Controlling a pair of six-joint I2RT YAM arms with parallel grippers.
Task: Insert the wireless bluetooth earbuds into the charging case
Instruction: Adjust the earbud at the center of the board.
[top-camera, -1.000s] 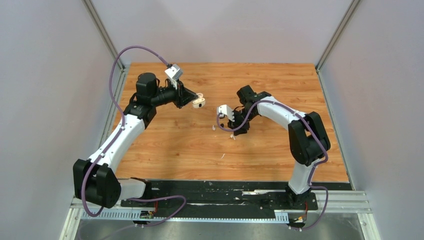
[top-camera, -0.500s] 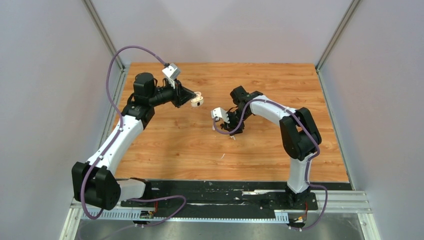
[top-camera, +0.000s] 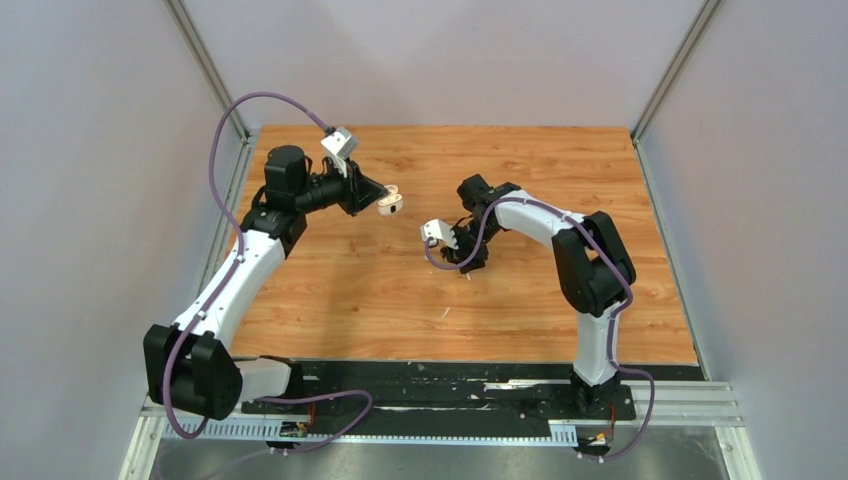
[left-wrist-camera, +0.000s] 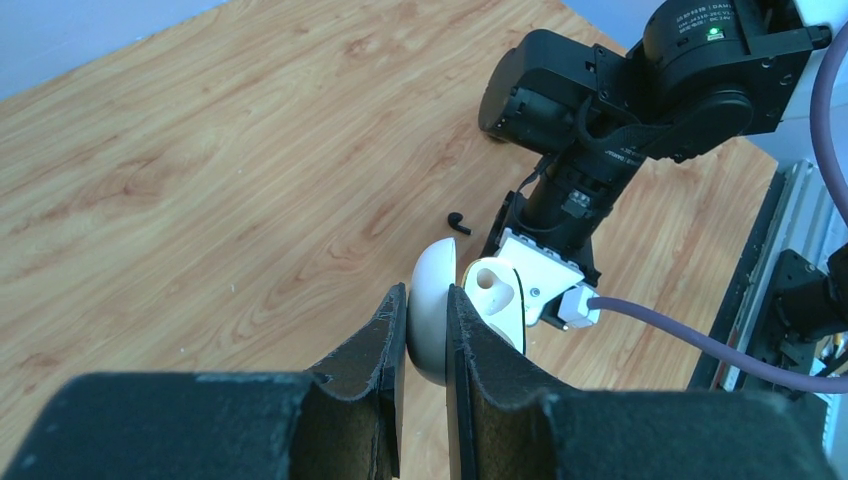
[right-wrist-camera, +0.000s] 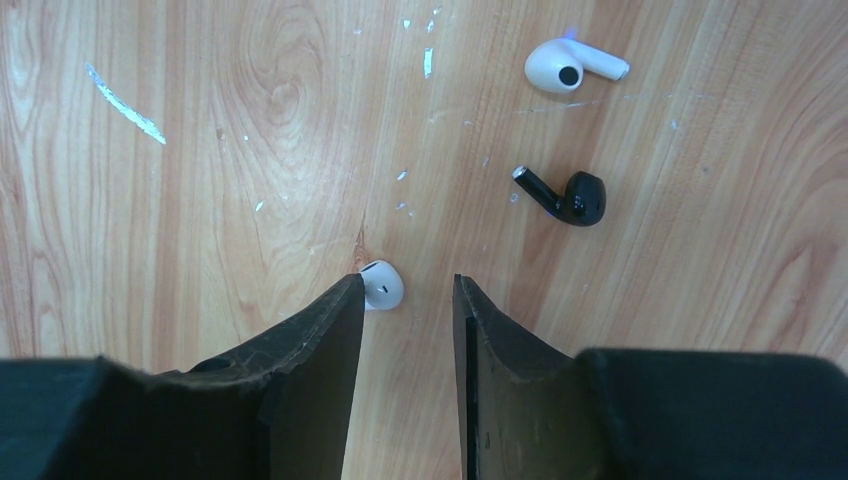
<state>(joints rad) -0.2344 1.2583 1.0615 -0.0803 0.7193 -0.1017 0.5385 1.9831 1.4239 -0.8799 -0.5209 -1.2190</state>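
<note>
right end effector (top-camera: 466, 262): shifted left | left end effector (top-camera: 379, 201): drew back slightly with charging case (top-camera: 392, 203)

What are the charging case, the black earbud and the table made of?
Charging case: probably hard plastic, white, smooth, softly shiny.
Black earbud: likely glossy plastic; its dark surface catches the light.
Table: wood or wood-look laminate, I cannot tell which; grain lines and swirls show, with pale scuffs.
</note>
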